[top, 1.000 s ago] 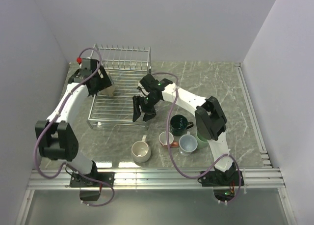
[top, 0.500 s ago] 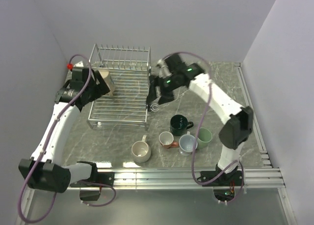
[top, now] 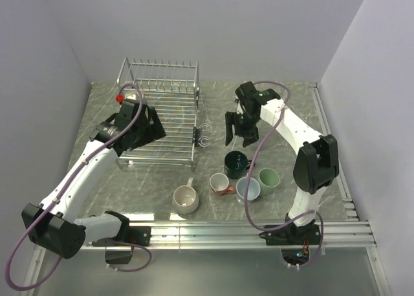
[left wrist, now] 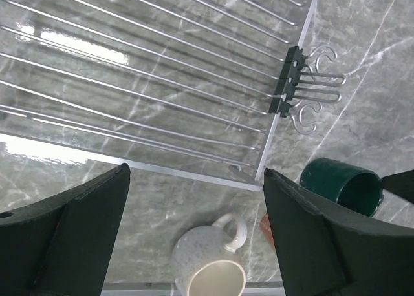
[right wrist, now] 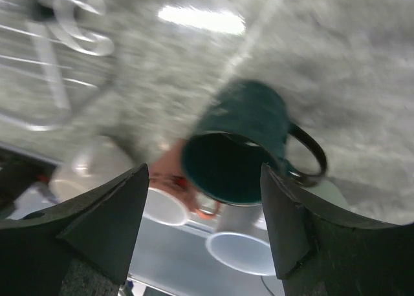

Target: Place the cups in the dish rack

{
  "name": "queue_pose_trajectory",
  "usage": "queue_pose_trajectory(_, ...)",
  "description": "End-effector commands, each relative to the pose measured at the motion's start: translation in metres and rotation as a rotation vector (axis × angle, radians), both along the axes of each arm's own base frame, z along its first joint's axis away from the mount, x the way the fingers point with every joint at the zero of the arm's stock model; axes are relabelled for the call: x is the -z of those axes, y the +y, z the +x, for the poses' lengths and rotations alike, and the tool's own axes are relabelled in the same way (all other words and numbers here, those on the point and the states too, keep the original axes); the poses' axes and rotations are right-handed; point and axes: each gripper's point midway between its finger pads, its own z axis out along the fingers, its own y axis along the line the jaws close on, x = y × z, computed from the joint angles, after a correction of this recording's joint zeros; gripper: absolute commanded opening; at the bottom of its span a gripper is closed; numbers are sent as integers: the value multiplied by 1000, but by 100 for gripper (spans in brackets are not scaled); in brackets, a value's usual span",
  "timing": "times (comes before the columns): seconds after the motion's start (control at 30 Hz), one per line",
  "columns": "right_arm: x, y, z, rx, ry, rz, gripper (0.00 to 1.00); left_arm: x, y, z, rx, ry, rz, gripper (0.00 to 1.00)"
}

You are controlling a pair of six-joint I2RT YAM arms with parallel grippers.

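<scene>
Mugs stand rim-up on the grey marbled bench (top: 291, 102), right of the rack (top: 174, 108). The glossy dark green mug (top: 237, 161), red-brown mug (top: 219, 182), blue-grey mug (top: 248, 189) and pale green mug (top: 268, 178) cluster together, with the speckled cream mug (top: 186, 199) apart on their left. The rack is silver wire, with flat bars, upright back tines and curled hooks (top: 205, 133) on its right side. My left pincer (left wrist: 194, 179) hangs wide and empty over the near bars. My right pincer (top: 239, 136), also wide and empty, hovers near the dark green mug without touching it.
</scene>
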Motion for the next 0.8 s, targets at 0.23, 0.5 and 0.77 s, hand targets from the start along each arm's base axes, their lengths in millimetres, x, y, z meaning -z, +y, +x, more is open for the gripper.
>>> queue_pose_trajectory(0.23, 6, -40, -1, 87, -90, -132, 76, 7, -18, 1, 25, 13, -20, 89)
queue_pose_trajectory(0.5, 42, -41, -12, 60, -17, -152, 73, 8, -21, 5, 34, 16, -7, 89)
queue_pose_trajectory(0.77, 64, -46, -25, 47, 17, -169, 69, 16, -21, -1, 28, 25, -18, 89)
